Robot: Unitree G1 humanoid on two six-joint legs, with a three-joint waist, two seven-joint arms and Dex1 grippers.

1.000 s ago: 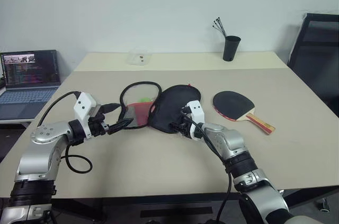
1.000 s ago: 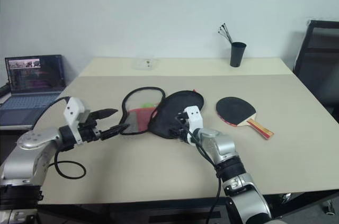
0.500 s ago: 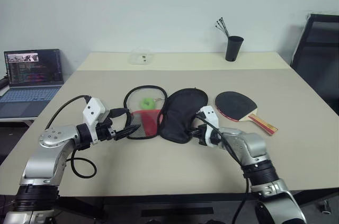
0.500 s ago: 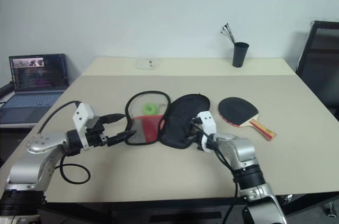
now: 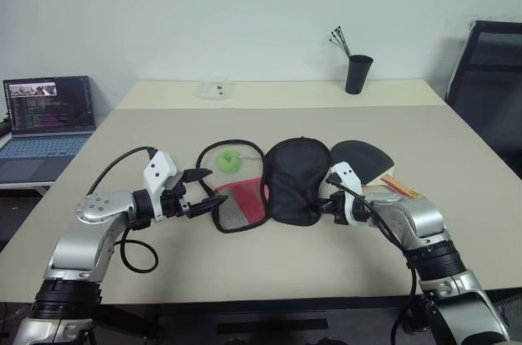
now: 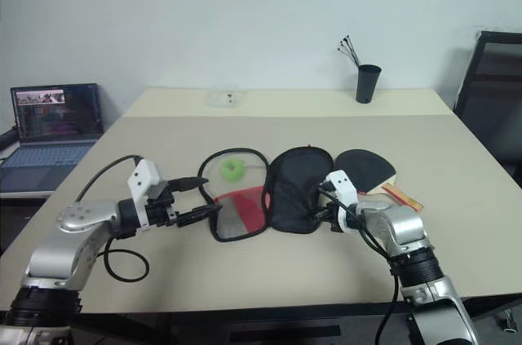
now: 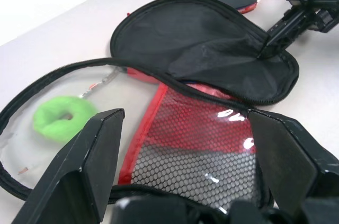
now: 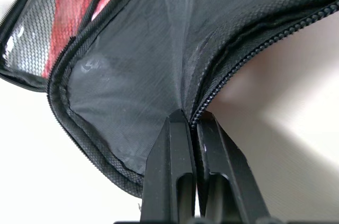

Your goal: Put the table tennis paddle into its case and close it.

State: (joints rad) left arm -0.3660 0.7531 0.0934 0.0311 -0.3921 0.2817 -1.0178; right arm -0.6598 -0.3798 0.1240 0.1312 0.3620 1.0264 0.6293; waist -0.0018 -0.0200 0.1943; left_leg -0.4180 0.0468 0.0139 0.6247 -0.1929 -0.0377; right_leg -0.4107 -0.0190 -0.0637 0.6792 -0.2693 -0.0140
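A laptop (image 5: pixel 47 121) stood open on a lower desk at the far left, screen lit. On the beige table (image 5: pixel 245 267) the left gripper (image 5: pixel 210 192) hovered with its two black fingers spread wide, grasping nothing, its tips just beside the left rim of the case (image 5: pixel 269 184). The case lay unzipped and opened flat: its left half showed a clear window and a red mesh pocket, with a small green ring (image 5: pixel 228 161) lying in the far part of that half; its right half was the black fabric flap (image 5: pixel 295 178). At the right near edge of that flap the right gripper (image 5: pixel 329 208) was clenched, fingers pressed together on the black fabric by the zip. Just right of the case, and partly hidden behind the flap and the right gripper, lay the table tennis paddle (image 5: pixel 363 156), black face up, its wooden handle pointing right and near. At the far side of the table stood a small clear box (image 5: pixel 215 88) and, further right, a black cup (image 5: pixel 356 74) holding thin sticks. A black chair (image 5: pixel 489 84) stood at the far right
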